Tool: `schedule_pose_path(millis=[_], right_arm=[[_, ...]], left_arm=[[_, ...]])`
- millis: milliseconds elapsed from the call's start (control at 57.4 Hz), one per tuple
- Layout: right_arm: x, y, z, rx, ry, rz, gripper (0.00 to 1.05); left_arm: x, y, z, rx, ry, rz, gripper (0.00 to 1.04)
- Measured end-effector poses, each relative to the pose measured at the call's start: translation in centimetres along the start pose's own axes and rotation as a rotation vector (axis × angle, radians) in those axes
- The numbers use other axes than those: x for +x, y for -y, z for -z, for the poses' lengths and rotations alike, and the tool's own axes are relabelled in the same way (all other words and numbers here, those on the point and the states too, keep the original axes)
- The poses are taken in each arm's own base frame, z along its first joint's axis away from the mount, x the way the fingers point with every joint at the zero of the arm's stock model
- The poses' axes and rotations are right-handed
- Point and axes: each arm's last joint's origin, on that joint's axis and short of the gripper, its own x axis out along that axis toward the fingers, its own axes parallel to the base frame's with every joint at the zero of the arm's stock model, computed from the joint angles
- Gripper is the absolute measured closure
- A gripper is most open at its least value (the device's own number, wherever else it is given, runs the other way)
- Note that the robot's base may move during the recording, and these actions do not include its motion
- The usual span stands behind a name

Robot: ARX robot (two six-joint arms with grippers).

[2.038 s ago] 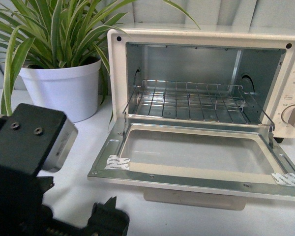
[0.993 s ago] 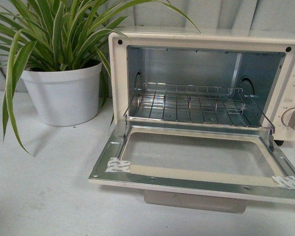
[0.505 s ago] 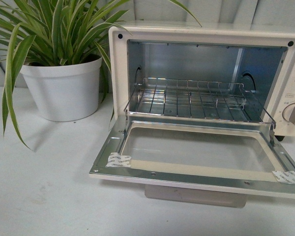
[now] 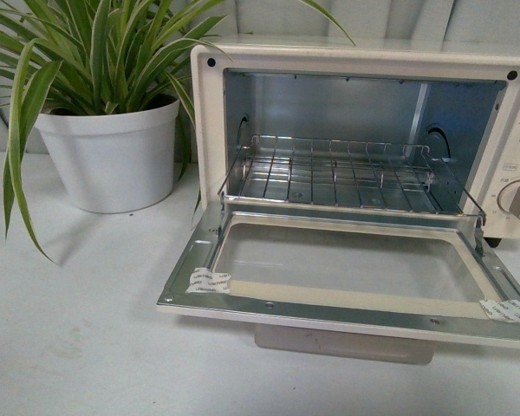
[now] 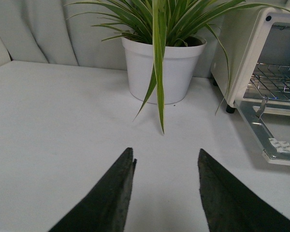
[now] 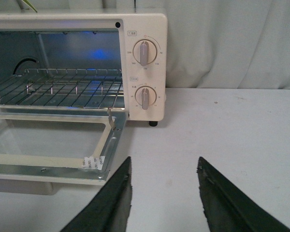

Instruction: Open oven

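Note:
The cream-white oven (image 4: 204,104) stands on the white table with its glass door (image 4: 347,276) folded down flat toward me. Its wire rack (image 4: 338,178) and metal interior show. The bar handle (image 4: 342,342) hangs under the door's front edge. Neither arm appears in the front view. My left gripper (image 5: 166,162) is open over bare table, well off to the side of the oven (image 5: 246,53). My right gripper (image 6: 164,166) is open above the table beside the door's corner (image 6: 94,166), near the oven's two knobs (image 6: 144,52). Nothing is between either pair of fingers.
A spider plant in a white pot (image 4: 113,160) stands just left of the oven; its long leaves (image 5: 158,72) droop toward the table. A pale curtain (image 6: 232,43) hangs behind. The white table (image 4: 78,347) stretches in front of the pot.
The black arm that filled the lower left of the front view two seconds ago has withdrawn out of sight. The oven door has stayed down; the view shifted slightly.

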Motion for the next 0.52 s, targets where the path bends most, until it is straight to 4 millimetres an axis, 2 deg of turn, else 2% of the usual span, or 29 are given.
schedule_pose_path(millis=[157,192,261,523], right_arm=[[0.00,0.00,0.00,0.000,0.000,0.000,0.35],[0.00,0.00,0.00,0.000,0.000,0.000,0.28],[0.00,0.00,0.00,0.000,0.000,0.000,0.09],[0.00,0.00,0.00,0.000,0.000,0.000,0.09]], left_arm=[[0.00,0.00,0.00,0.000,0.000,0.000,0.30],[0.00,0.00,0.00,0.000,0.000,0.000,0.22],[0.00,0.00,0.00,0.000,0.000,0.000,0.05],[0.00,0.00,0.00,0.001,0.000,0.000,0.06]])
